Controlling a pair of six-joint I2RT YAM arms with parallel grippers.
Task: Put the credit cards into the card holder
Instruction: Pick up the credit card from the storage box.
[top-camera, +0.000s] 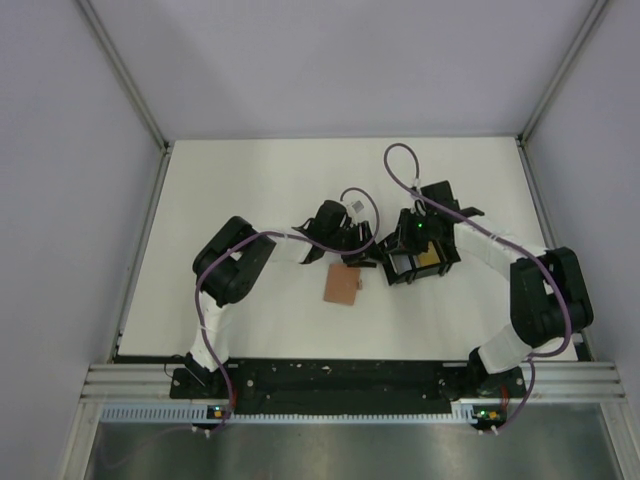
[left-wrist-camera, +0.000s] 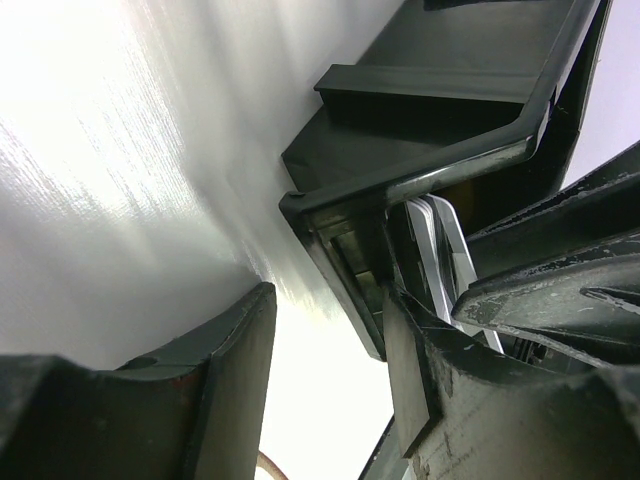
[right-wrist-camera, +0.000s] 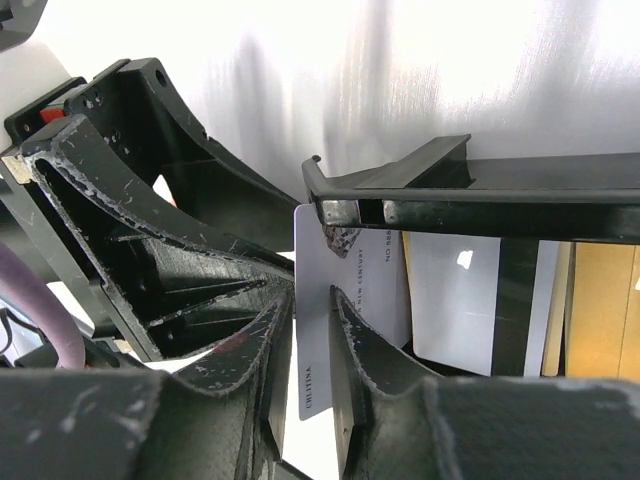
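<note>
Nearest to the arm bases lies a thin piece (top-camera: 342, 287), flat on the white table (top-camera: 250, 200), tan side up. It is just to the near left of the black tray (right-wrist-camera: 500, 195) and apart from it; no gripper touches it.

A little farther, the left gripper (top-camera: 360, 245) stands at the left side of the tray. Its wrist view shows the fingers well apart. One finger is close against the tray's corner wall, and the other stands off from the wall with bare table between, so this gripper is released and grasps nothing.

The right gripper (right-wrist-camera: 312, 295) comes down over the tray from its right side. Its two fingers have only a narrow gap, and a pale card (right-wrist-camera: 350, 270) with small print stands in the tray just at this gap, leaning below the rim. I cannot tell if the fingers already clench the card or only straddle it.

Deeper in the tray, to the right of the pale card, a yellow-orange card (right-wrist-camera: 600, 300) leans against the inside — both cards are in the tray, which is the card holder.
</note>
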